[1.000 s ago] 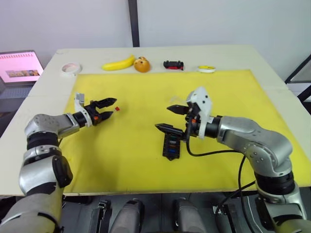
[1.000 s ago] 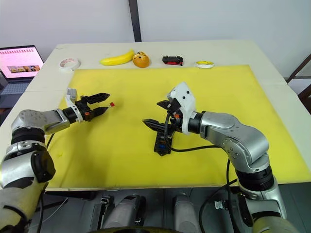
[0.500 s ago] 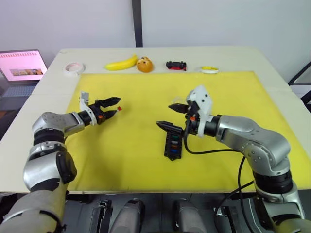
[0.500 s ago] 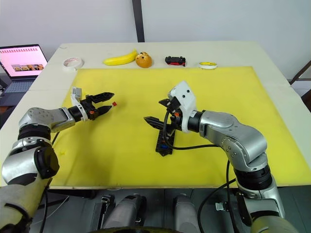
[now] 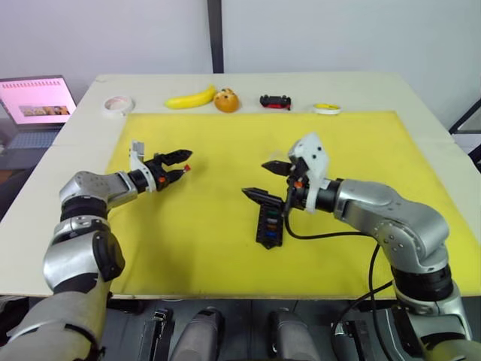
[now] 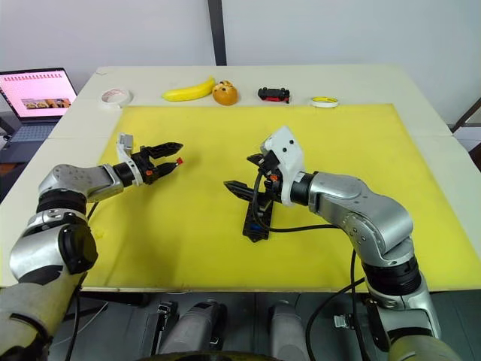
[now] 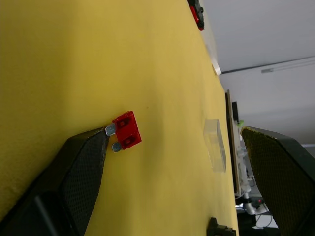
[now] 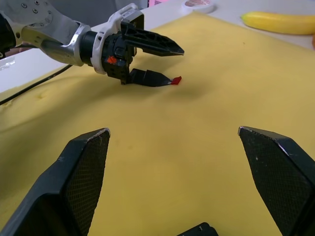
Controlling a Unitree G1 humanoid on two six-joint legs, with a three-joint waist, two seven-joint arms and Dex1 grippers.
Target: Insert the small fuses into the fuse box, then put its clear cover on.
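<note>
The fuse box (image 5: 270, 223) is seen lying on the yellow mat (image 5: 225, 248) near the front, several coloured fuses already seated in its slots. Just above it the right end effector (image 5: 264, 180) is held with its fingers spread wide and empty. Further left, the left end effector (image 5: 180, 162) is likewise spread apart, one fingertip (image 7: 83, 162) touching the prongs of a red fuse (image 7: 126, 130) lying on the mat. The clear cover (image 7: 215, 144) lies beyond it. At the counter's (image 5: 361, 84) far edge a banana (image 5: 189, 98) is seen.
</note>
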